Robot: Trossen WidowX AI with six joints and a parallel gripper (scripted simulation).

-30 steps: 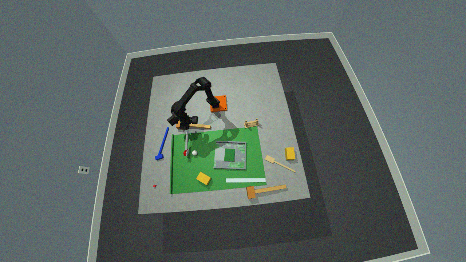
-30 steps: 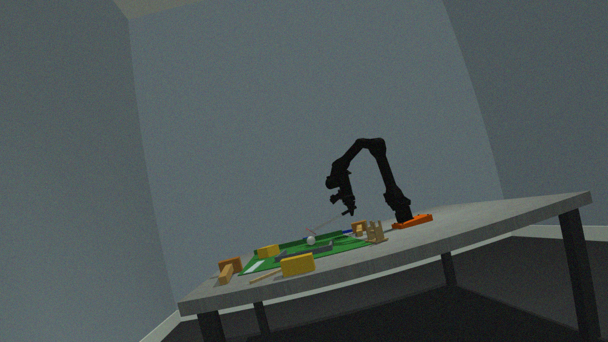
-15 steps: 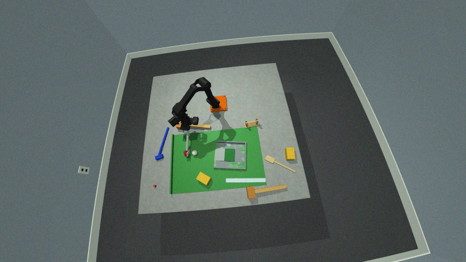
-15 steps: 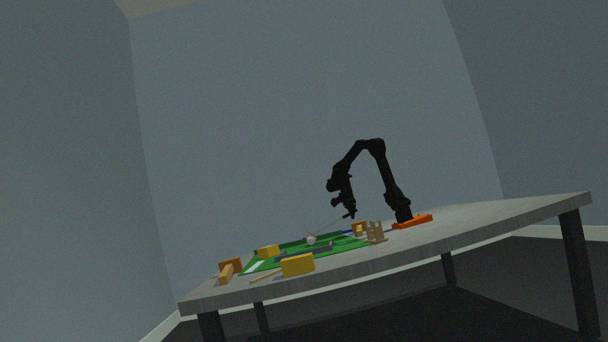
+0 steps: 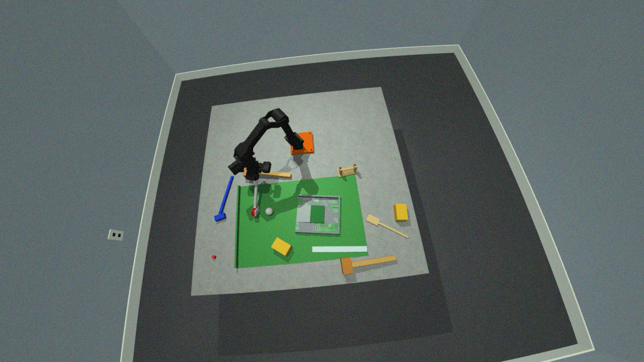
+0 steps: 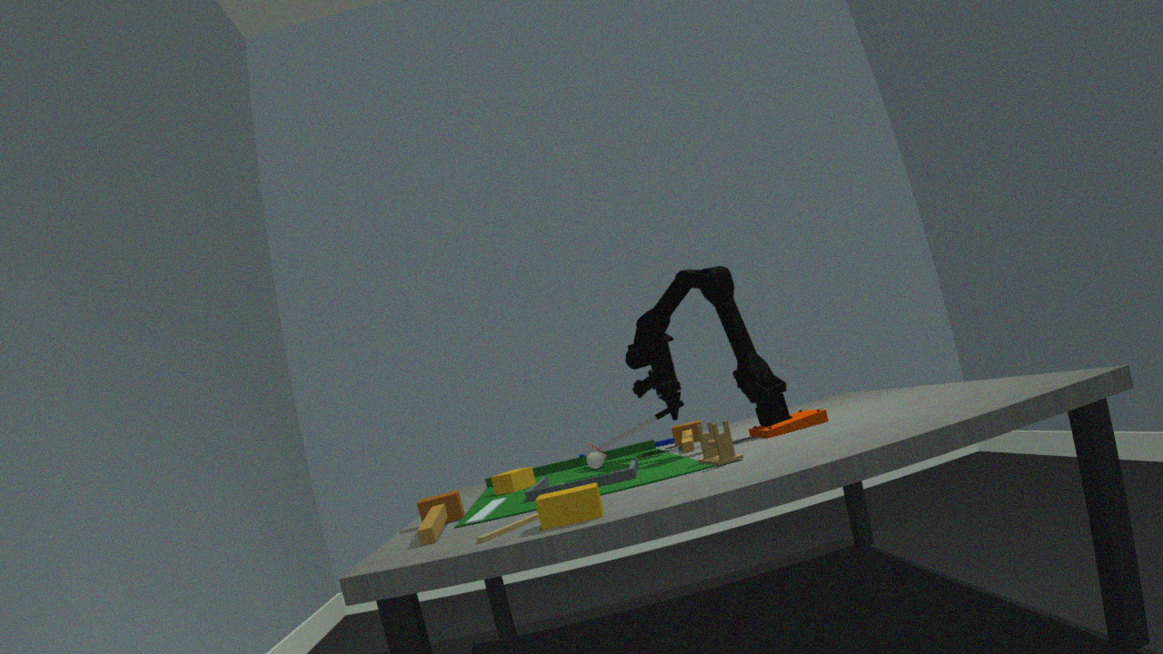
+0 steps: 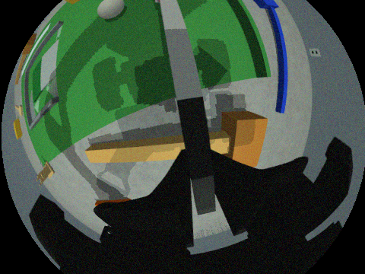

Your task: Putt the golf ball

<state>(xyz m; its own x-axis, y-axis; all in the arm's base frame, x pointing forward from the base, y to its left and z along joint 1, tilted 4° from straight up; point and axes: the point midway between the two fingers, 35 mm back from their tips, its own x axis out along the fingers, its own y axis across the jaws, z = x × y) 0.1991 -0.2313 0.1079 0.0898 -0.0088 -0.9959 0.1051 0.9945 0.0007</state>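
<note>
Currently, a red putter [image 5: 255, 198] [image 6: 630, 434] [image 7: 180, 57] is gripped by its dark handle in the end effector [image 5: 253, 176] [image 6: 673, 412] [image 7: 193, 151] of a black robot arm [image 5: 254, 137] [image 6: 736, 325], its pale shaft slanted down over a green mat [image 5: 265, 229] [image 6: 666, 465] [image 7: 137, 46]. The red head is seen from above beside a white golf ball [image 5: 269, 211] [image 6: 595, 460] [image 7: 110, 8], on the side away from the ramp [image 5: 304, 213] [image 7: 49, 65]. Whether the mat is touched by the head cannot be told. The ball is set on the mat, short of the ramp and the raised green [image 5: 317, 214] [image 7: 36, 81], and the putt is still to be made.

The putter is judged light and stiff, with its weight likely carried toward the head, so a twist in the grasp could be caused by a hard knock. It is best held as shown, by the dark handle, with the shaft left free. The ball is probably hard, smooth and easily set rolling; it should be met squarely by the face and left ungrasped. By too firm a stroke it could be sent past the green; by too soft a one, it could be rolled back.
</note>
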